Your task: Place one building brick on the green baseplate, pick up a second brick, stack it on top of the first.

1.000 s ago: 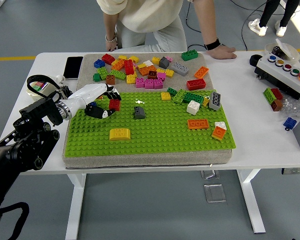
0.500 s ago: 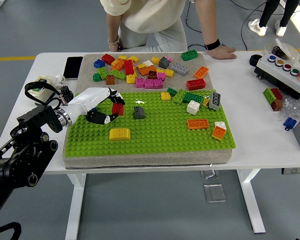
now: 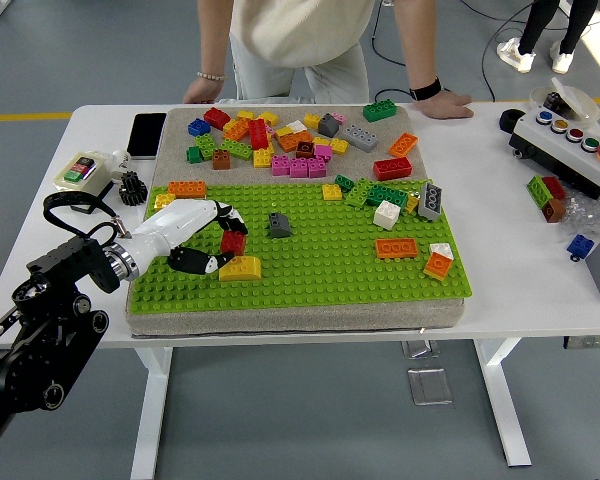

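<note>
While the left hand (image 3: 202, 240) pinches a red brick (image 3: 233, 243) just above the yellow brick (image 3: 241, 267) on the near-left green baseplate (image 3: 320, 262), this light, rigid, slick plastic looks best gripped by its flat sides, farther loose bricks (image 3: 290, 140) untouched

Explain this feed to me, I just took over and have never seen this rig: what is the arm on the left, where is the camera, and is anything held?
There is one picture, taken from the robot's head, looking down over a white table. The black arm entering from the left ends in a five-fingered left hand, which grips a red brick just above a yellow brick on the green baseplate. Loose bricks lie beyond it. A person stands at the far side, hands resting on the table. The right arm is out of view.
</note>
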